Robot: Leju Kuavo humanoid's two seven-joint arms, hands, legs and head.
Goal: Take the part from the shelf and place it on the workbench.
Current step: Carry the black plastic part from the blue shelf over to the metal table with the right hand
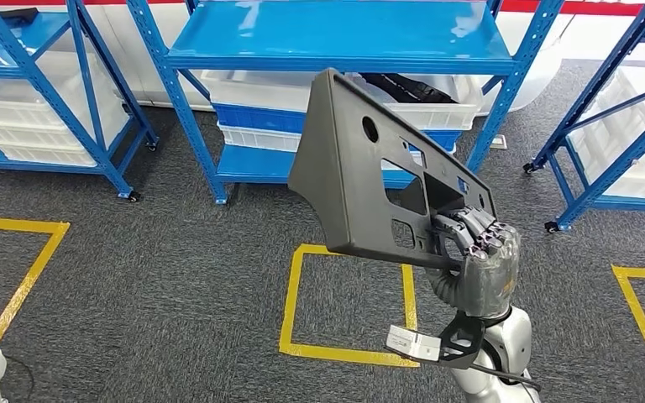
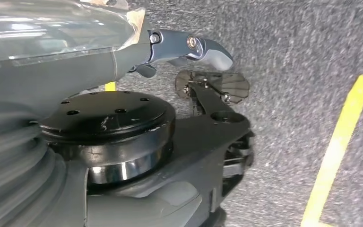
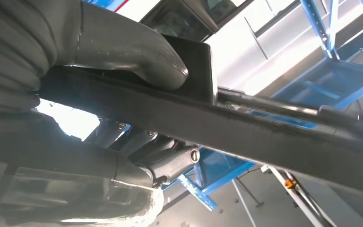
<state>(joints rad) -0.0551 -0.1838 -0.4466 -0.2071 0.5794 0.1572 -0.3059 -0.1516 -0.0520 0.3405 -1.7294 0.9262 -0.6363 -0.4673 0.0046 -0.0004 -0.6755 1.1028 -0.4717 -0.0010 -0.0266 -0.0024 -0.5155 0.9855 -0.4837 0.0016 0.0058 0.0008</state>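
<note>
Grey carpet [image 1: 176, 277] with yellow floor tape [image 1: 290, 294]; blue shelving racks [image 1: 336, 50] along the back carry white bins [image 1: 260, 88].

Head view: right hand [image 1: 477, 252] grips the dark grey plastic panel [image 1: 361, 168] at its lower corner, fingers hooked through a cutout. Panel held in the air, tilted, in front of the middle rack, above the taped square.

Left wrist view: left hand [image 2: 170, 52] hangs over carpet beside a yellow line [image 2: 340, 142]; one grey finger sticks out; the hand is open and empty.

Right wrist view: thumb [image 3: 137, 52] pressed on the panel's edge [image 3: 246, 127], darker fingers [image 3: 170, 158] on its opposite face. Blue rack behind.
</note>
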